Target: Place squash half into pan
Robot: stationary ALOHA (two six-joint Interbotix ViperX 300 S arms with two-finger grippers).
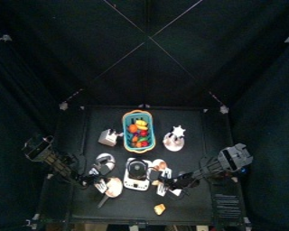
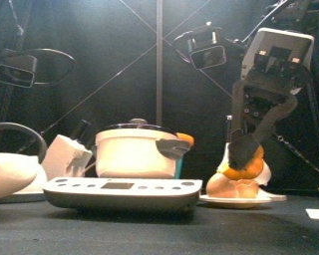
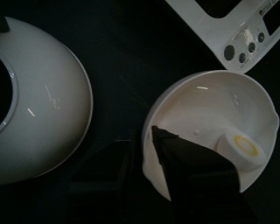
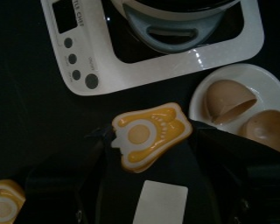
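Observation:
The squash half (image 4: 149, 136), orange-yellow with a pale cut face, sits between the jaws of my right gripper (image 4: 149, 156). In the front view the gripper (image 2: 242, 161) holds it (image 2: 246, 157) just above a white plate (image 2: 255, 199). The pan (image 3: 219, 101), whitish inside, lies at the table's front left (image 1: 113, 188) and shows at the far left in the front view (image 2: 9, 177). My left gripper (image 3: 149, 171) straddles its rim, one jaw inside and one outside. A small white round piece (image 3: 250, 146) with a yellow ring lies in the pan.
A white cooker (image 2: 133, 149) stands on a white base with buttons (image 4: 78, 61) between pan and plate. The plate (image 4: 262, 80) holds brown pieces (image 4: 230, 98). A second orange piece (image 4: 4, 208) lies near the front edge. The teal fruit basket (image 1: 137, 132) stands behind. A large white round object (image 3: 49, 96) sits beside the pan.

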